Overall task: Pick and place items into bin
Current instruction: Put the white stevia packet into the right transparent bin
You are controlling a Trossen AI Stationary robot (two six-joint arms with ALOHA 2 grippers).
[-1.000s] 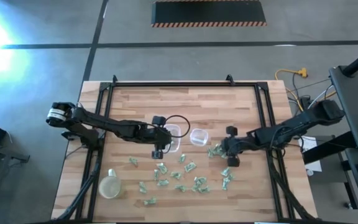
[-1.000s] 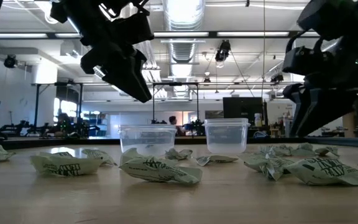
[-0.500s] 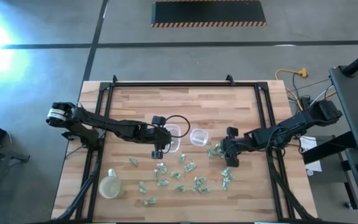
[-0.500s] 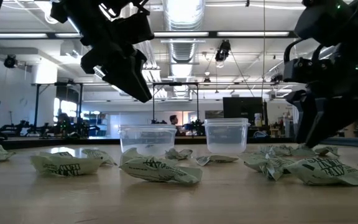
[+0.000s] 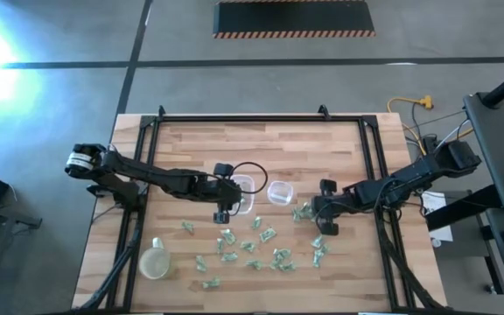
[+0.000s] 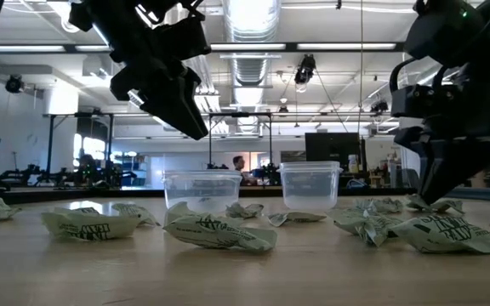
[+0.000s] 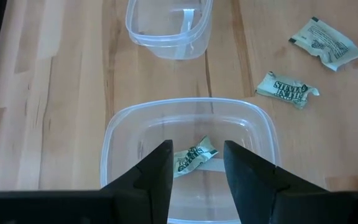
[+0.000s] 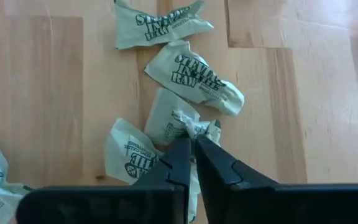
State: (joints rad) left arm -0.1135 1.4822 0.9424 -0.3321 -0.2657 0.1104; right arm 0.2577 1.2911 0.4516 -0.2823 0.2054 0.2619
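Observation:
Many small pale-green and white crinkly packets [image 5: 252, 249] lie scattered on the wooden table [image 5: 191, 149]. Two clear containers stand mid-table, one [image 5: 243, 188] under my left gripper, the other [image 5: 280, 192] beside it. My left gripper [image 7: 195, 163] hangs open above the nearer container [image 7: 123, 134], and one packet [image 7: 193, 156] lies on that container's floor. My right gripper [image 8: 192, 144] is down on a cluster of packets [image 5: 302, 212] right of the containers, shut on one crumpled packet [image 8: 174, 121]. My right gripper pinches a crumpled edge [image 8: 197, 129] of the packet between its two fingertips. The fingers slant steeply down from the table's right side. The packet still lies on the wood among its neighbours [image 8: 194, 78].
A round pale mug [image 5: 155, 262] stands near the front left. More packets [image 6: 445, 234] lie at the front centre [image 5: 278, 258] and around my right gripper. Black frame rails [image 5: 261, 119] run along the table's far edge and sides.
My right gripper has tipped down onto the packet cluster. Its fingers stood apart, then shut on one packet. My left gripper has kept still above its container.

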